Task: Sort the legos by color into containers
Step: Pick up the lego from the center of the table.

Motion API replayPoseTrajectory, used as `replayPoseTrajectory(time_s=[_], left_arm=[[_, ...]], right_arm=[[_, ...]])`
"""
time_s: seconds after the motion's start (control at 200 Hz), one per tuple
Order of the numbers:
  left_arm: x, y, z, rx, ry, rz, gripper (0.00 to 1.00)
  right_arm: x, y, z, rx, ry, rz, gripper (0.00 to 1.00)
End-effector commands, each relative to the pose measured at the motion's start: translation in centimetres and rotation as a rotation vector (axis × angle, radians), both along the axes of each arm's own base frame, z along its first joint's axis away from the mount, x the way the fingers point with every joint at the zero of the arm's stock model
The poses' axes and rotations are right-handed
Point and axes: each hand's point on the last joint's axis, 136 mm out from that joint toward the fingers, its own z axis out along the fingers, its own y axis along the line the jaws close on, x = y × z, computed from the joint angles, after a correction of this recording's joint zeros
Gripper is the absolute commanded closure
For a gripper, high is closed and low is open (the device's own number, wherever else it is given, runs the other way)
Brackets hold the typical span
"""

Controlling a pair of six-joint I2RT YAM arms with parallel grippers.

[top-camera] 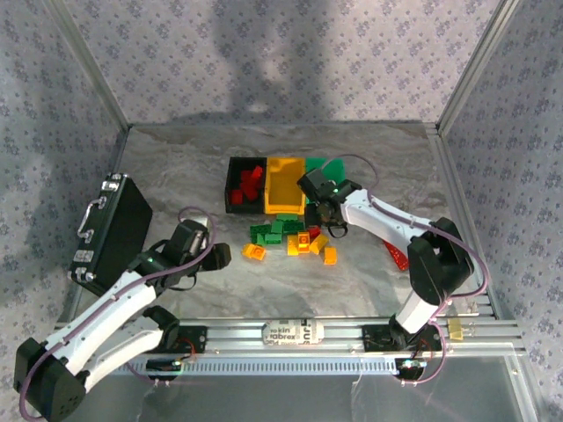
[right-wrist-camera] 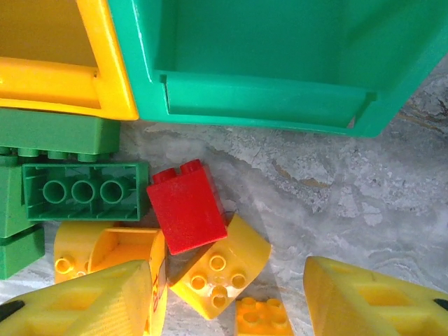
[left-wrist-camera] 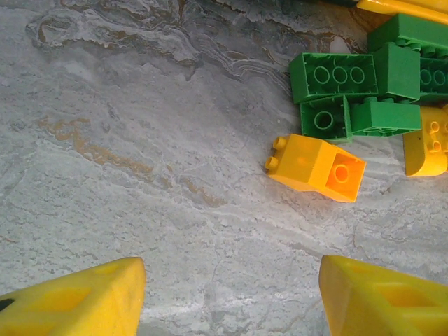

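Note:
Three containers stand in a row at the back: a black bin (top-camera: 236, 200) holding red legos (top-camera: 250, 183), a yellow bin (top-camera: 283, 188) and a green bin (top-camera: 318, 164), partly behind my right arm. A loose pile of green, yellow and red legos (top-camera: 290, 236) lies in front of them. My right gripper (top-camera: 327, 214) hangs open over the pile's right end; below it lie a red brick (right-wrist-camera: 187, 206), a curved yellow brick (right-wrist-camera: 220, 269) and a small orange brick (right-wrist-camera: 262, 318), near the green bin (right-wrist-camera: 266, 98). My left gripper (top-camera: 218, 256) is open over bare table, short of an orange brick (left-wrist-camera: 315, 168).
A large black case (top-camera: 114, 230) with metal latches lies at the left edge. A flat red strip (top-camera: 398, 255) lies under my right arm. Patterned walls enclose the table, and an aluminium rail (top-camera: 290, 334) runs along the near edge. Green bricks (left-wrist-camera: 350, 91) cluster beyond the orange one.

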Motion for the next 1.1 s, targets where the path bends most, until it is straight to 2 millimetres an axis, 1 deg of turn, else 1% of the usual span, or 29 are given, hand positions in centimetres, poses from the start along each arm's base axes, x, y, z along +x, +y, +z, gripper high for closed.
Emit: replayPoseTrajectory(time_s=[0.0,0.135,0.355,0.57,0.65,0.785,0.875,0.885,0.91,0.989,1.094], left_arm=[[0.0,-0.4,0.1,-0.010,0.000,-0.001,0.34],[0.0,-0.4,0.1,-0.009,0.002,-0.002,0.34],[0.0,-0.2,0.1,-0.006,0.000,0.005,0.34],[0.0,-0.2,0.0,-0.002,0.002,0.007,0.34],[0.0,-0.2,0.0,0.000,0.001,0.007,0.34],[0.0,-0.2,-0.2,0.002,0.006,0.007,0.34],[-0.1,-0.2,-0.3,0.003,0.005,0.005,0.34],[-0.1,-0.2,-0.3,0.004,0.007,0.005,0.34],[0.0,-0.2,-0.3,0.003,0.005,0.007,0.35],[-0.1,-0.2,-0.3,0.005,0.005,0.004,0.34],[0.0,-0.2,-0.3,0.006,0.004,0.003,0.34]], right_arm=[[-0.1,0.5,-1.7,-0.007,0.032,0.032,0.39],[-0.1,0.9,-3.0,-0.014,0.052,0.044,0.39],[0.3,0.8,-4.3,-0.030,0.074,0.040,0.40],[0.2,1.3,-5.6,-0.019,0.101,0.052,0.39],[0.1,1.5,-5.8,-0.020,0.103,0.055,0.40],[0.0,1.2,-6.2,-0.025,0.113,0.042,0.41],[0.2,1.1,-6.2,-0.019,0.110,0.027,0.44],[-0.5,0.5,-6.9,-0.032,0.130,0.024,0.45],[-0.7,0.3,-7.3,-0.037,0.141,0.022,0.45],[-0.9,0.2,-7.7,-0.038,0.146,0.020,0.45],[-1.2,0.4,-7.7,-0.035,0.137,0.021,0.49]])
